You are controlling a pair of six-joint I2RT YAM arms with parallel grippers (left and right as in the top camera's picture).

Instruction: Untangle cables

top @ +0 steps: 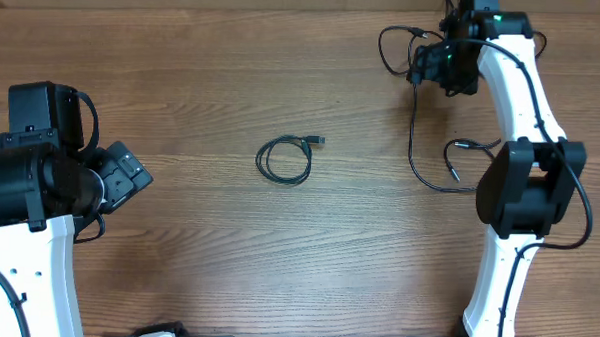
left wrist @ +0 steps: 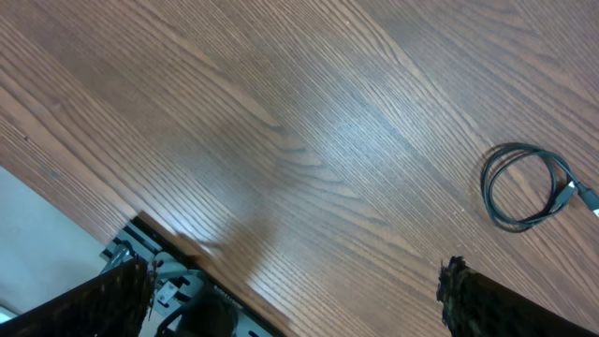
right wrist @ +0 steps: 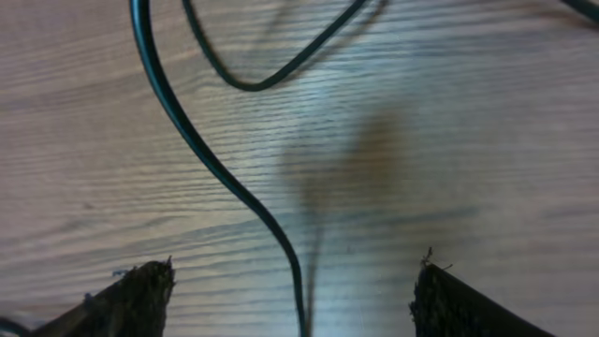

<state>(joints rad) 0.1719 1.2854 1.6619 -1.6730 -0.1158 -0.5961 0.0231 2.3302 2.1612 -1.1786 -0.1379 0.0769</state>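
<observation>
- Plain brown wood-grain tabletop (top: pixel 207 265) with just three cords on it, so a pretty clean setup.
- Task stuff: a small thin black cable wound into a ring (top: pixel 262 159) sits mid-table on its own. Two long loose thin black cables snake down the right side, beside the white right arm (top: pixel 519 186).
- Right gripper (right wrist: pixel 295 281) is at the far end over those loose cables, fingers (right wrist: pixel 140 300) spread wide, holding nothing. One strand runs across the wood between them.
- Left gripper (left wrist: pixel 295 281) is spread wide and empty too, well apart from the ring.
- IMO for a good grab: keep that one strand centred, come straight down and pinch only it, not the curved bit next to it. Then drag slowly toward bare table, away from the ring.
- Hard to see: from above, the gripper covers the top loop, so I can't tell if it crosses itself there. The arm's own thicker black wires (top: pixel 587 214) blur into it. The wrist cam cuts the strand off at the bottom edge, and I can't tell whether the fingers touch the wood.
</observation>
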